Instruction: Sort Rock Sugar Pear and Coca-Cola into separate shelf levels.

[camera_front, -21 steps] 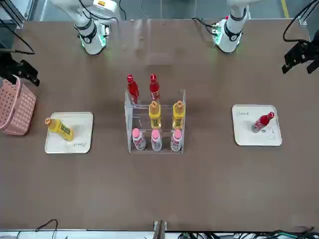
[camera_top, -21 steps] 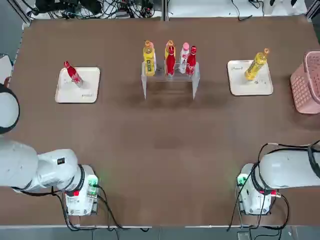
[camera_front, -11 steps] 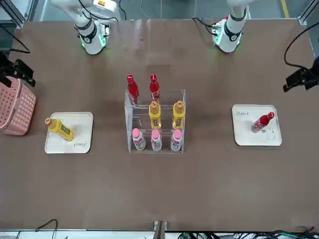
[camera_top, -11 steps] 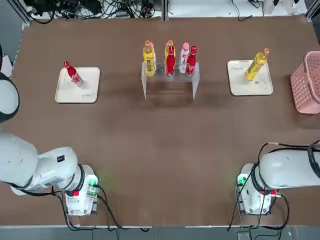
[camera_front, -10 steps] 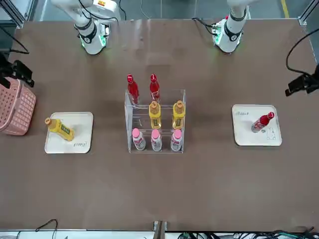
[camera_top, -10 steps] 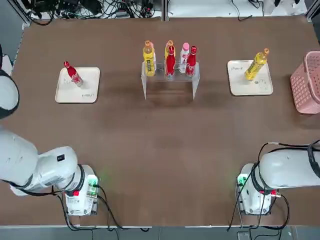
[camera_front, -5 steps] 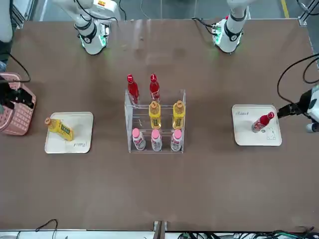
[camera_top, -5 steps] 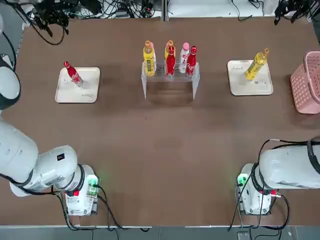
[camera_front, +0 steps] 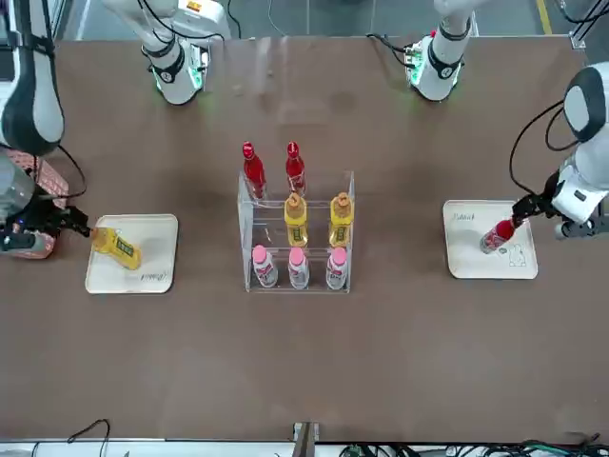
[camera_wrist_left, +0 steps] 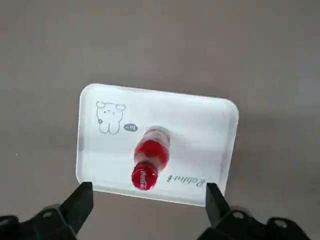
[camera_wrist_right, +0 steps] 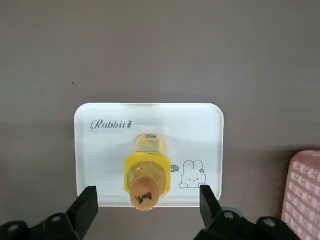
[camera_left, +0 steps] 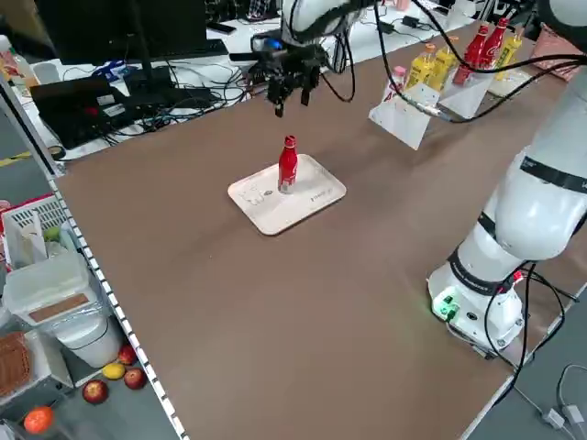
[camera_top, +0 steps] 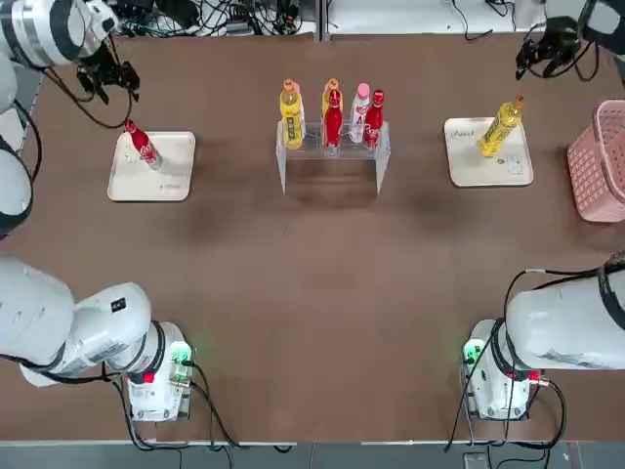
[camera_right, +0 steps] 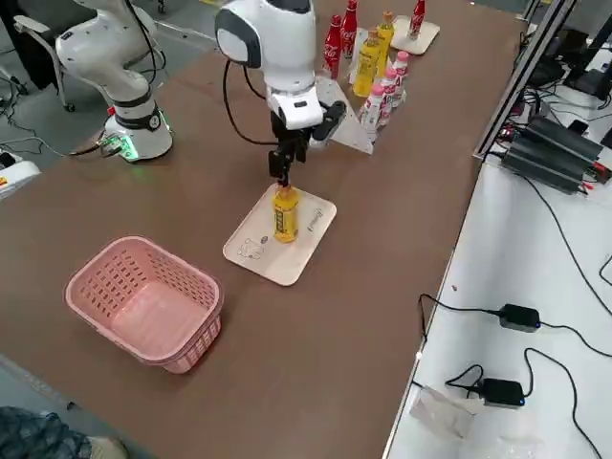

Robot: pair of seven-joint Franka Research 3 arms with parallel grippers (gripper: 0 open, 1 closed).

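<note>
Top view, left to right: the left gripper point(camera_wrist_left: 149, 196) hung near the far edge of the left tray point(camera_top: 176, 176), its two fingers point(camera_wrist_left: 80, 202) spread wide with nothing between them; on that tray a red-capped Coca-Cola bottle point(camera_top: 144, 147) stood upright, untouched.

At center, the clear acrylic three-tier rack point(camera_top: 379, 168) held two yellow Rock Sugar Pear bottles point(camera_top: 292, 122) with orange caps and two red Coca-Cola bottles point(camera_top: 333, 125); three pink-capped bottles point(camera_front: 299, 269) stood in a row on its lowest tier, facing the front camera.

To the right, another Rock Sugar Pear bottle point(camera_top: 499, 130) stood upright on the right tray point(camera_top: 518, 168), marked "Rabbit" and printed with a rabbit drawing; the right gripper point(camera_wrist_right: 149, 197) hovered close above its orange cap, its fingers point(camera_wrist_right: 85, 205) wide apart and gripping nothing; farther right sat a pink mesh basket point(camera_top: 601, 156), near the table's edge.
</note>
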